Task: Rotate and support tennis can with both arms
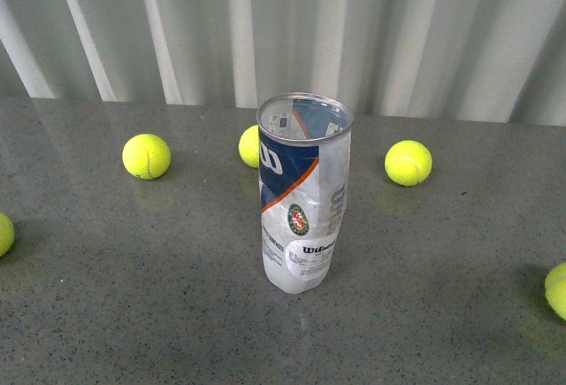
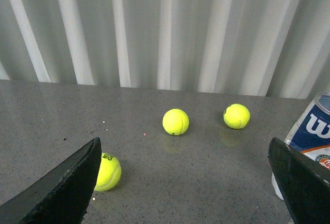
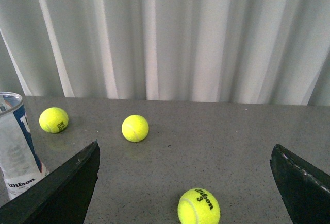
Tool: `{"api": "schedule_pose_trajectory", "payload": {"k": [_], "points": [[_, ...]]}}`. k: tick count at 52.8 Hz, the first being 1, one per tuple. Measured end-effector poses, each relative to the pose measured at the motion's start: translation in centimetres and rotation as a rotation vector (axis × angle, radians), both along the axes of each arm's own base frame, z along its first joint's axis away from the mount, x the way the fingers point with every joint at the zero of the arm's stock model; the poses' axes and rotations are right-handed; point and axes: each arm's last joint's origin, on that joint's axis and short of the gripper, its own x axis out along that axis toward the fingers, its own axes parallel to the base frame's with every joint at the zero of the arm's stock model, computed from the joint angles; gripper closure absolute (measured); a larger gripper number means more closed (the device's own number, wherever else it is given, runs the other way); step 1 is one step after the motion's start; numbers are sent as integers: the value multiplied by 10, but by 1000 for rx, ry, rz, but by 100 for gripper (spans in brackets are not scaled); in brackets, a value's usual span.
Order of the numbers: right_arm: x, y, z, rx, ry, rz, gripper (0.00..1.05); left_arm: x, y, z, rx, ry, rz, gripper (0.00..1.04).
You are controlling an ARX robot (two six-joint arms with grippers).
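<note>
Two spread grippers, tennis can between them

Tennis can stands upright mid-worktop, long axis vertical; left gripper and right gripper, both wide open, flank it, neither touching.

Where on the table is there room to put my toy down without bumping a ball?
The widest bare patch is the near strip in front of the tennis can, between the ball at the left edge and the ball at the right edge. Behind the can it is more crowded: three balls sit in a row.
</note>
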Motion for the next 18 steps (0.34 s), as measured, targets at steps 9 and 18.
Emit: {"api": "schedule_pose_trajectory", "payload": {"k": [9,18], "points": [[0,0,0,0,0,0,7,0,0,0,0,0,0,7],[0,0,0,0,0,0,7,0,0,0,0,0,0,7]]}}
